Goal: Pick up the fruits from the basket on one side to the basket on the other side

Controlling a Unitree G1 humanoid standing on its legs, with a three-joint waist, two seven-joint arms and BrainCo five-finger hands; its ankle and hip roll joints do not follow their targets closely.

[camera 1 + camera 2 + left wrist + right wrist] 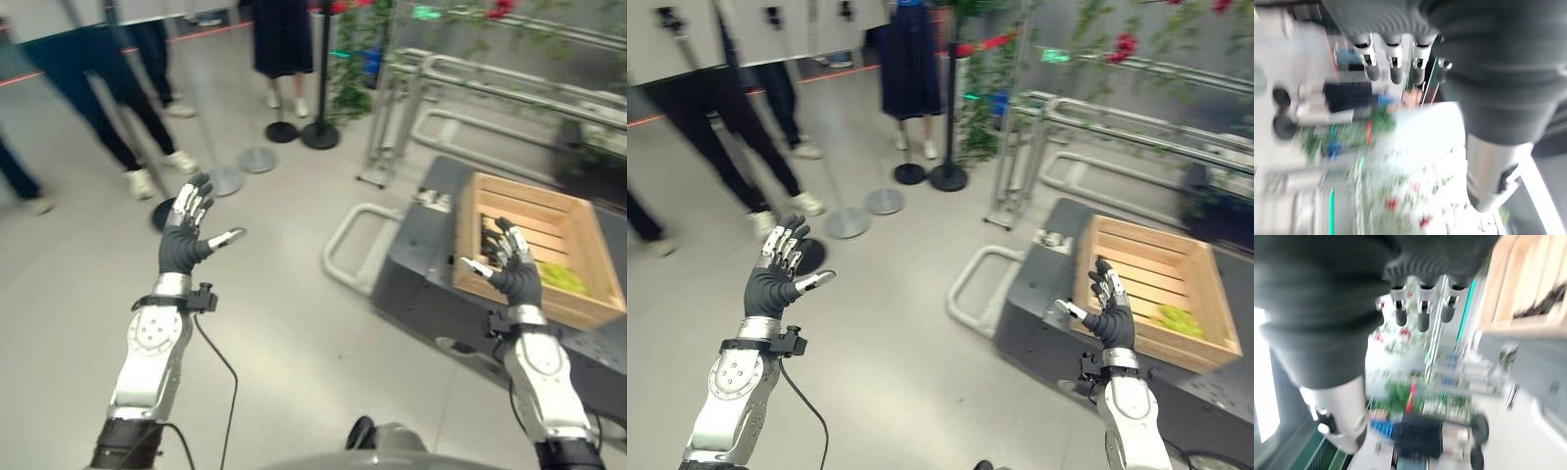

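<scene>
Evidently nothing was grasped yet: both hands, left hand (184, 243) and right hand (513, 269), were open; next, reach into the wooden crate (580, 230) for the green fruit (563, 277).

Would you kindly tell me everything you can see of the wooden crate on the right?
The wooden crate is a shallow open box of pale slatted boards with a slatted floor. It sits upright and level on a dark grey stand to the robot's right. In its near right corner lies a bunch of green grapes, and something dark shows against its near left wall. The right hand, fingers spread open, is raised in front of its near edge and holds nothing.
</scene>
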